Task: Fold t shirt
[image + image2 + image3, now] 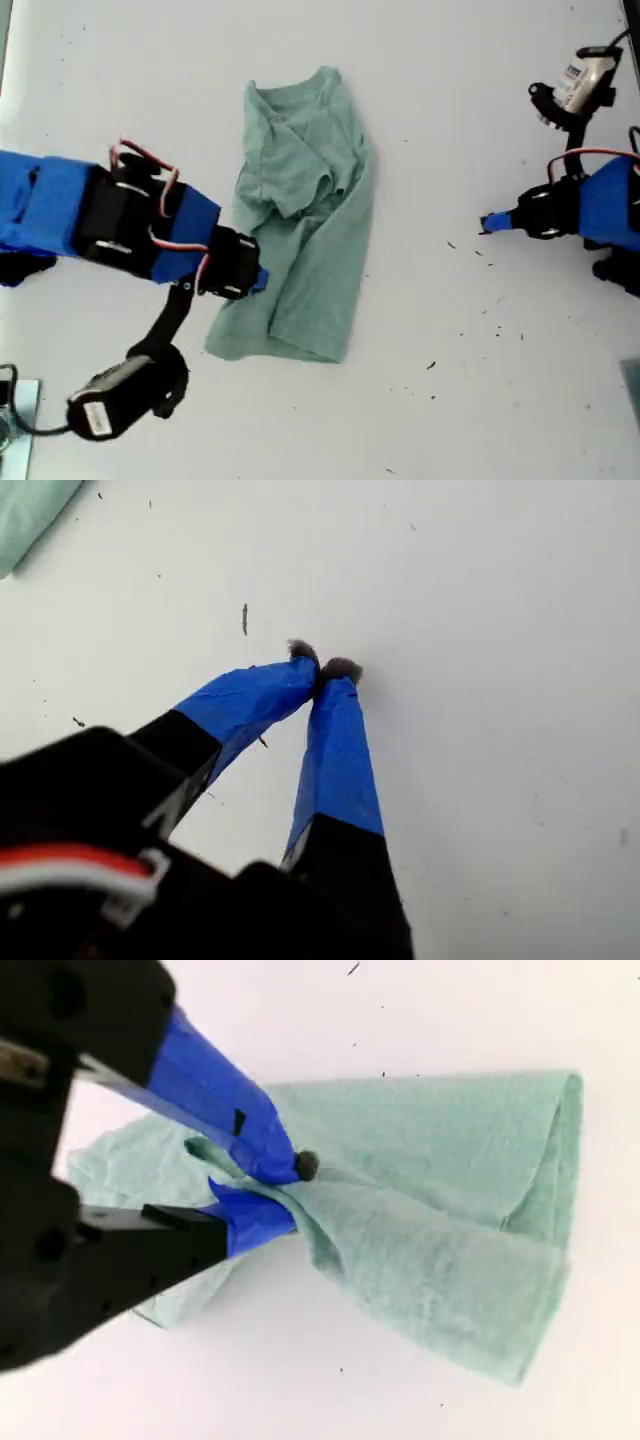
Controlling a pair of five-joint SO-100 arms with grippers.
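Green t shirt (430, 1250) edge pinched by my second end effector (285, 1192); my first end effector (325, 668) pressed together, well apart

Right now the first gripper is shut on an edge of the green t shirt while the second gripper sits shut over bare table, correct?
Swapped. My second gripper is shut on the t shirt, as the second wrist view shows; my first gripper is shut over bare table.
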